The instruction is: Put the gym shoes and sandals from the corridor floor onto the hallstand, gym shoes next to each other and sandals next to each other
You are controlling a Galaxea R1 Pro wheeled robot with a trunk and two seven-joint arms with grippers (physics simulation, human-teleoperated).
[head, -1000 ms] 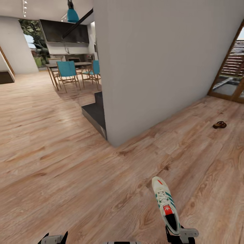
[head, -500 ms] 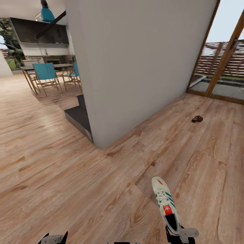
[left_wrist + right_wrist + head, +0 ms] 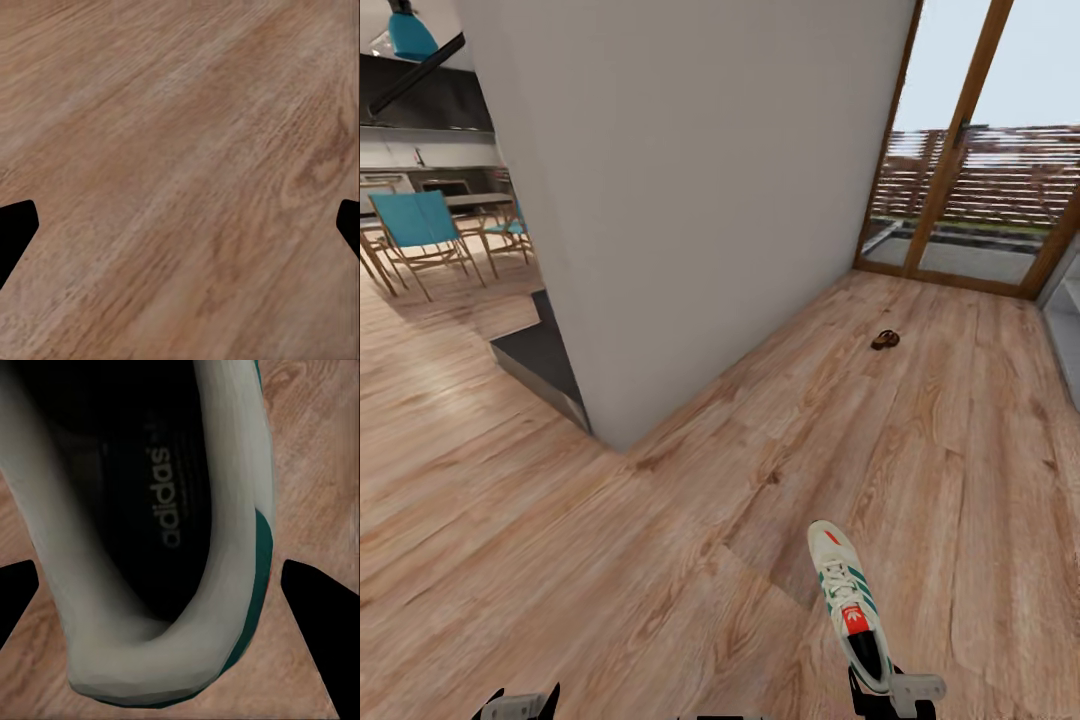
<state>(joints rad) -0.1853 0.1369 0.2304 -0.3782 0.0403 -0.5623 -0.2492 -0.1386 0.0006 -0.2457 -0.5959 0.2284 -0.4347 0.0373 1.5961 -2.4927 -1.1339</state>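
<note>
Right gripper (image 3: 882,692): at the bottom edge of the head view, clamped on the heel end of one gym shoe; dark fingertips (image 3: 319,615) stand either side of the shoe's heel in the right wrist view.
Gym shoe (image 3: 848,604): cream with teal side stripes, white laces and a red tongue patch; held above the corridor floor, toe pointing away from the robot, opening upward. The right wrist view looks into its dark insole with printed lettering (image 3: 161,495).
Left gripper (image 3: 518,705): low at the head view's bottom edge, spread wide with nothing between its tips; dark fingertips (image 3: 15,229) sit at opposite edges of the left wrist view over bare planks.
Sandal (image 3: 885,340): one small dark-brown item lying on the floor, well apart from the robot, near the glazed door; too small for detail.
Corridor floor (image 3: 690,520): light brown wood-grain planks.
Wall (image 3: 690,190): large grey-white block, its corner meeting the floor ahead of the robot.
Glazed door (image 3: 970,170): wooden-framed, at the far end of the floor.
Dining chairs (image 3: 422,225): teal, beyond the wall's far side.
</note>
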